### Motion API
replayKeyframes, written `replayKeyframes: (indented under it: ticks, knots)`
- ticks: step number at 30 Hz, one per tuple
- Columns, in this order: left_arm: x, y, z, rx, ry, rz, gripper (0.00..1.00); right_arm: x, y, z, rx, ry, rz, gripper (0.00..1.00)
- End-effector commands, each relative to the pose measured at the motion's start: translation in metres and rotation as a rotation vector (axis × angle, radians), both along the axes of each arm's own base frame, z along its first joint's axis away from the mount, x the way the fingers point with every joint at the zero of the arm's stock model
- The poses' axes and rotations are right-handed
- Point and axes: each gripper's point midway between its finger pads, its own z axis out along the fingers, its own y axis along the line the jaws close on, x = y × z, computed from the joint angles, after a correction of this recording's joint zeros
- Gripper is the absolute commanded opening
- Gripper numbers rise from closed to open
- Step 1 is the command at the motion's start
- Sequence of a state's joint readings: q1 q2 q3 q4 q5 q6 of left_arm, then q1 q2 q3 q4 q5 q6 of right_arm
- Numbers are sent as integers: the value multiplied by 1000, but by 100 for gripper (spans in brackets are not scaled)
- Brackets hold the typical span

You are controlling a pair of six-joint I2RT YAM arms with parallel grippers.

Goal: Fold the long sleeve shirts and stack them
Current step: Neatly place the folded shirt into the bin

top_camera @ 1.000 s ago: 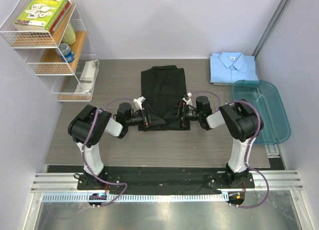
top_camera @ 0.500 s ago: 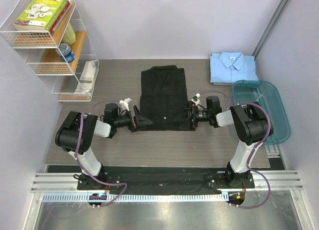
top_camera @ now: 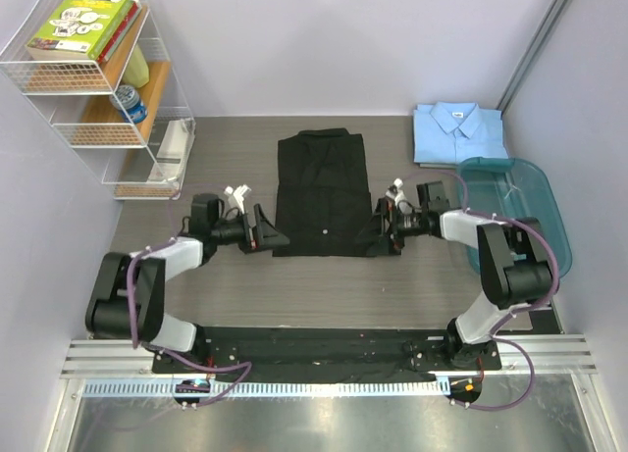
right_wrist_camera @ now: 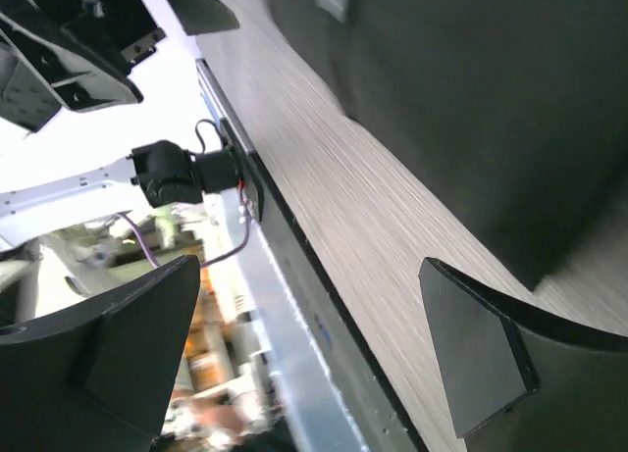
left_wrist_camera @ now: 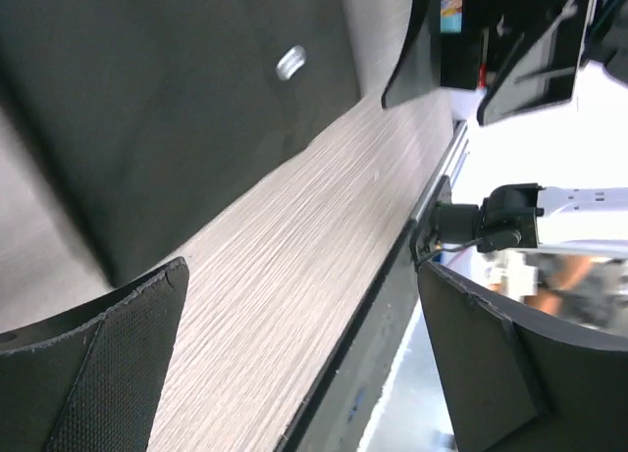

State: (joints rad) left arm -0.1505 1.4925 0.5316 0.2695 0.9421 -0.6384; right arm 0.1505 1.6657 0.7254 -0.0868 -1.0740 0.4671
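Note:
The black long sleeve shirt [top_camera: 322, 189] lies folded flat in the middle of the table, collar away from me. A pale button [left_wrist_camera: 290, 62] shows on its cloth [left_wrist_camera: 167, 99] in the left wrist view, and its dark cloth [right_wrist_camera: 471, 99] fills the upper right of the right wrist view. My left gripper [top_camera: 272, 235] [left_wrist_camera: 304, 359] lies low beside the shirt's near left corner, open and empty. On the opposite side, by the near right corner, my right gripper [top_camera: 380, 229] [right_wrist_camera: 294, 359] is open and empty too. The light blue shirt [top_camera: 457, 131] sits folded at the back right.
A teal plastic tub [top_camera: 541, 238] stands at the right edge, just behind my right arm. A wire shelf [top_camera: 98, 89] with books and small items stands at the back left. The table's black front rail [left_wrist_camera: 373, 305] runs nearer to me than both grippers.
Both arms have swung outward off the black shirt's near edge to its two sides. The shirt's near edge now lies flat. Both grippers stayed open.

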Motion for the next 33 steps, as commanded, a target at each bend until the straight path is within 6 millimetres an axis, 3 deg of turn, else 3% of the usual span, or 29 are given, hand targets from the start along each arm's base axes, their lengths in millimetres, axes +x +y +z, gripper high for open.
replayKeyframes:
  ticks: [1,6,7,8,9,10,11,13,14,17,20,22,25,26,27,28,29,30,31,32,33]
  knots:
    - [16,6,60,61,-236,-88,100,32,-1,57,-47,-267,46,100]
    - [70,-7,68,103,-249,-44,100,85,18,56,-59,-324,42,100]
    - [83,-15,58,97,-198,-49,100,103,22,65,-57,-375,38,100]
    - [94,-21,59,87,-205,-49,100,112,25,51,-65,-348,40,100]
    - [101,-28,56,82,-192,-50,100,121,26,50,-63,-356,40,100]
    - [114,-32,41,94,-165,-48,100,136,30,58,-57,-391,41,99]
    - [121,-34,34,101,-147,-41,100,143,32,41,-63,-357,44,99]
    - [137,-37,14,98,-87,-26,100,162,36,41,-62,-389,53,95]
    - [142,-36,5,104,-73,-14,100,167,37,25,-69,-359,55,94]
    - [163,-26,-14,103,-38,60,100,184,38,8,-89,-365,56,87]
    - [171,-6,-33,109,35,127,100,183,36,-22,-114,-322,63,81]
    - [168,3,-31,121,11,109,100,176,35,-30,-113,-286,72,73]
    - [154,12,-3,196,-91,47,100,160,42,-7,-78,-285,95,68]
    - [139,14,17,213,-96,16,100,155,45,5,-60,-283,95,68]
    - [136,16,33,232,-147,-8,100,149,48,15,-55,-297,97,68]
    - [129,19,46,258,-201,-35,100,146,50,39,-43,-348,94,68]
    - [122,21,54,307,-293,-83,100,143,55,51,-37,-373,95,69]
    - [111,32,73,398,-358,-84,100,141,57,59,-40,-403,97,69]
    - [104,35,80,464,-423,-115,100,139,59,71,-46,-443,98,68]
    - [96,34,81,570,-558,-210,100,138,62,74,-54,-463,103,68]
    - [90,45,98,684,-656,-201,100,140,64,74,-80,-501,112,66]
